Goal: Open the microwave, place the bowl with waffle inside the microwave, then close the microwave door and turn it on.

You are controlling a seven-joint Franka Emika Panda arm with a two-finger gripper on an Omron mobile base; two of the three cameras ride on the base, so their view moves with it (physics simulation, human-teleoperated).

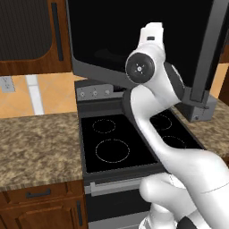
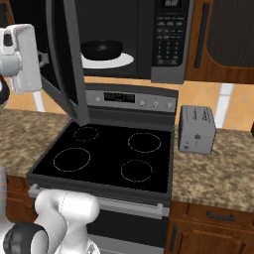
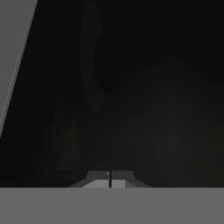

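Note:
The microwave (image 2: 171, 69) hangs above the stove, its keypad panel (image 2: 168, 34) on the right. The microwave door (image 2: 62, 59) stands swung open to the left; in the left base view its black glass (image 1: 112, 31) spans the top. Inside, the black bowl (image 2: 101, 48) sits on the white turntable plate (image 2: 121, 60); its rim hides the waffle. My gripper (image 3: 109, 178) is shut with nothing in it, its tips close to the door's dark glass. The white hand (image 1: 152, 38) is up against the door's outer face.
A black glass stove (image 2: 106, 154) lies below the microwave, with my arm over it. A small grey toaster (image 2: 197, 129) stands on the granite counter (image 2: 218, 173) to the right. More counter (image 1: 36, 143) lies to the left. Wooden cabinets (image 1: 27, 36) flank the microwave.

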